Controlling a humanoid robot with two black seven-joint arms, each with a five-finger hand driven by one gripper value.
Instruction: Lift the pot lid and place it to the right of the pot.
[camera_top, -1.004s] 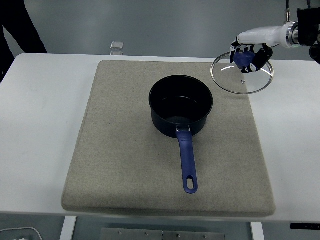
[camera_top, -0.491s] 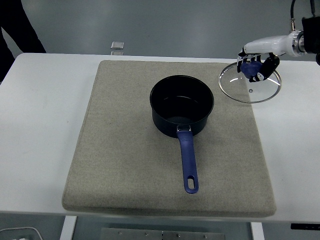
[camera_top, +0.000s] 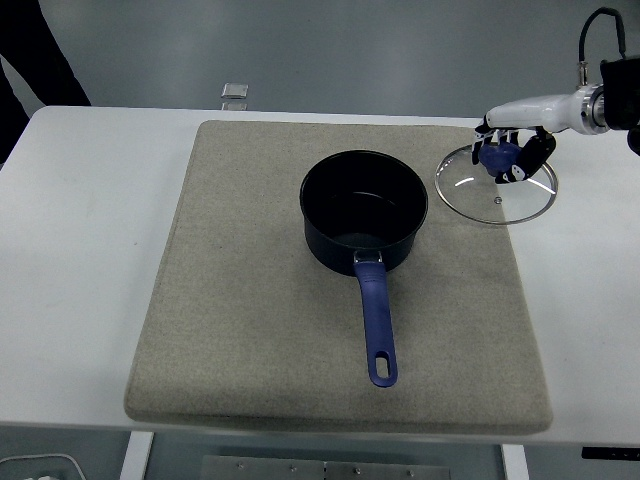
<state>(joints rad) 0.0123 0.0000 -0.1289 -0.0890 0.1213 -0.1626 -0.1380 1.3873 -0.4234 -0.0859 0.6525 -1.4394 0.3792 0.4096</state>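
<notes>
1. At the table's far right, the right hand (camera_top: 512, 150) comes in from the picture's right edge, its white forearm shell leading to black fingers (camera_top: 538, 152) curled down around the blue knob (camera_top: 493, 156) of the glass pot lid (camera_top: 496, 185).
2. The fingers are clenched on that knob, wrapped around it from above and from the right; most of the blue shows plainly between them.
3. Below the fingers the lid spreads out as a clear disc with a metal rim, its left part over the right edge of the grey mat (camera_top: 250, 300) and its right part over the white table (camera_top: 90, 200).
4. Whether the lid rests on the surface or hangs just above it cannot be told.
5. To the left of the fingers, and apart from the lid's rim, stands the dark blue saucepan (camera_top: 364, 210), uncovered, on the mat.
6. Its blue handle (camera_top: 377, 325) runs away from the fingers toward the table's near edge.
7. Far to the left of the fingers, at the table's back edge, lies a small silver object (camera_top: 234, 92), too small to identify.
</notes>
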